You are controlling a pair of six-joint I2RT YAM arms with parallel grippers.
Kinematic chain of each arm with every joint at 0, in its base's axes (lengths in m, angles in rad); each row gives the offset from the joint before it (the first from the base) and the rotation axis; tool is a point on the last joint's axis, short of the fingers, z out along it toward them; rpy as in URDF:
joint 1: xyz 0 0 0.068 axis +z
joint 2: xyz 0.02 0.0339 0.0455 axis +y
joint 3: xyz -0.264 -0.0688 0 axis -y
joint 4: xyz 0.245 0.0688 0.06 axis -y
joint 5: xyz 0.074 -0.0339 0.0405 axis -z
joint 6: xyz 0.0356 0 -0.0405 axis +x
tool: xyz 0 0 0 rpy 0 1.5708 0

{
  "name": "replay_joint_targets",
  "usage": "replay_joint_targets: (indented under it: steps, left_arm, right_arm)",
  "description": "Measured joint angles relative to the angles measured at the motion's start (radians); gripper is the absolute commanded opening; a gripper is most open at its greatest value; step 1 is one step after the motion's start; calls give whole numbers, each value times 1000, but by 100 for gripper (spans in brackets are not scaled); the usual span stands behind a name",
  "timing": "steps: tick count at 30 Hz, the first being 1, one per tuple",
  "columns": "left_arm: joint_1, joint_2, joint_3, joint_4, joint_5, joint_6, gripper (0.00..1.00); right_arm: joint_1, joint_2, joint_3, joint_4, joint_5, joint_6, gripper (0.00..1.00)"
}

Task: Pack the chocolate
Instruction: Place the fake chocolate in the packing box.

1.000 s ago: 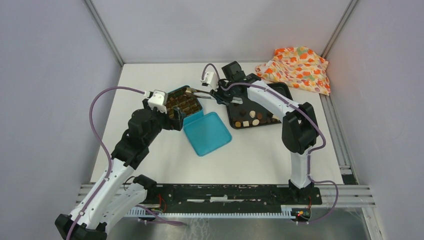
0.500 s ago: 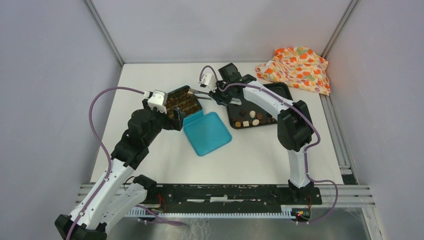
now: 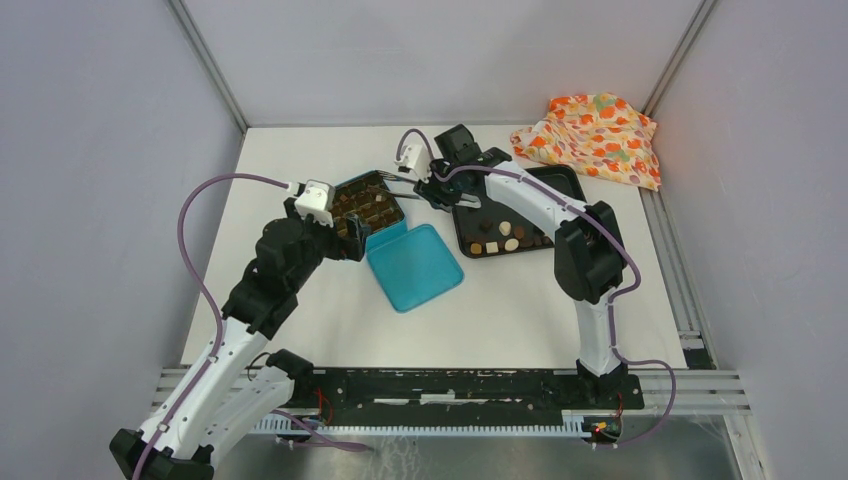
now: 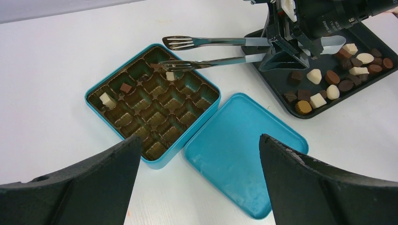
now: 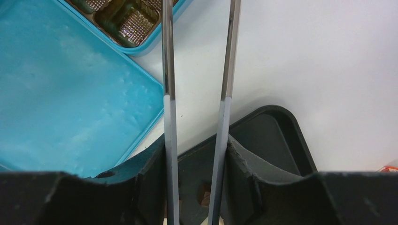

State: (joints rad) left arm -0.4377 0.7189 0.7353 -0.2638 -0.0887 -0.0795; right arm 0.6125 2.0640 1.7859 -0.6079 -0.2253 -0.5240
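A teal box (image 3: 368,208) with a brown cell insert holds three chocolates: two cream (image 4: 107,100) (image 4: 170,76) and one brown (image 4: 126,87). Several more chocolates (image 4: 328,89) lie in a black tray (image 3: 560,180) to the right. My right gripper (image 3: 440,190) is shut on metal tongs (image 4: 211,51), gripping both arms (image 5: 168,70). The tong tips stand apart over the box's far cells, the lower tip just above a cream piece. My left gripper (image 4: 199,138) is open and empty, hovering over the near edge of the box (image 4: 152,101) and its lid (image 4: 244,140).
The teal lid (image 3: 414,266) lies flat beside the box, between it and the black tray (image 4: 281,84). An orange flowery cloth (image 3: 595,135) lies at the back right corner. Grey walls enclose the table on three sides.
My right gripper has shifted slightly left and back with the tongs, keeping their tips over the box. The left arm has not moved.
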Motion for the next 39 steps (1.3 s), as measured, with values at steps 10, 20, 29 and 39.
replay_joint_targets:
  steps: [10, 20, 29, 39]
  left_arm:
    - [0, -6, 0, 0, -7, 0, 100]
    - [0, -11, 0, 0, -7, 0, 100]
    - [0, -11, 0, 0, -7, 0, 100]
    - [0, -10, 0, 0, -7, 0, 100]
  right_arm:
    - [1, -6, -2, 0, -21, 10, 45]
    - [-7, -199, -171, 18, -81, 16, 44]
    - [-158, -453, -462, 99, -173, 17, 43]
    - [-438, -639, -716, 174, -249, 17, 43]
